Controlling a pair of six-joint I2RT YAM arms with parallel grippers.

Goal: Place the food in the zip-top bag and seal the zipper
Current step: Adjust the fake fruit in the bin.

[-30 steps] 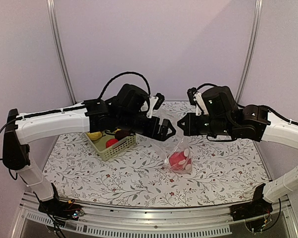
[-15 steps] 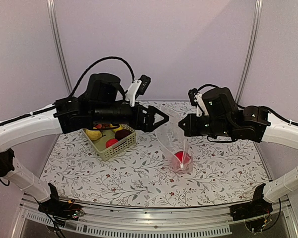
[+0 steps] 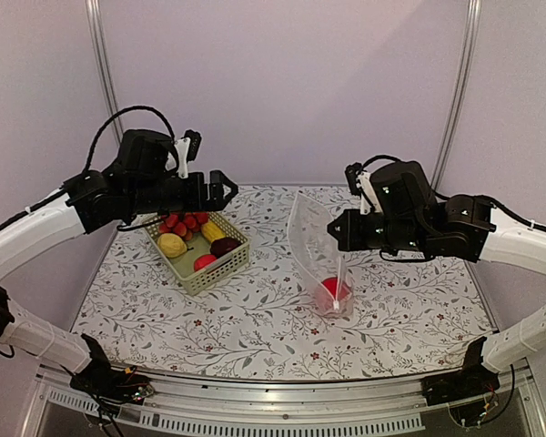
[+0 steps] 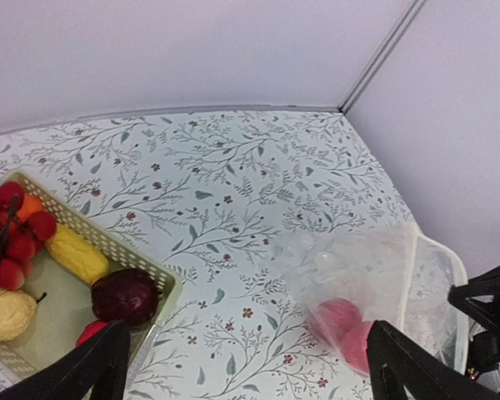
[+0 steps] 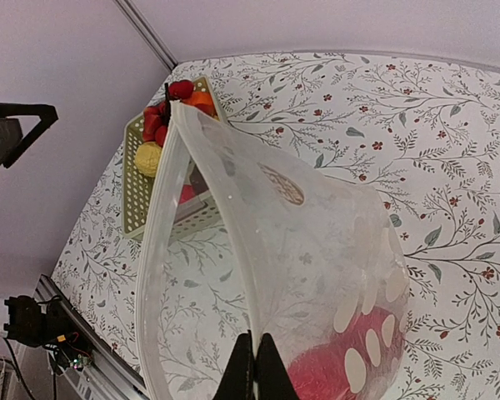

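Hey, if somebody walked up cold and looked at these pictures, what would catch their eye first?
The clear zip-top bag stands open right of centre, its rim pinched by the right gripper, with red fruit at its bottom. To its left, a pale green basket holds mixed fruit, and the left gripper hangs open in the air nearby.

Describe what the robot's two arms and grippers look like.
The left arm and right arm share glossy white link shells and bulky black joint housings. A black cable loops above the left wrist; a shorter cable arcs over the right. The left gripper and right gripper are black with angular tapering fingers.
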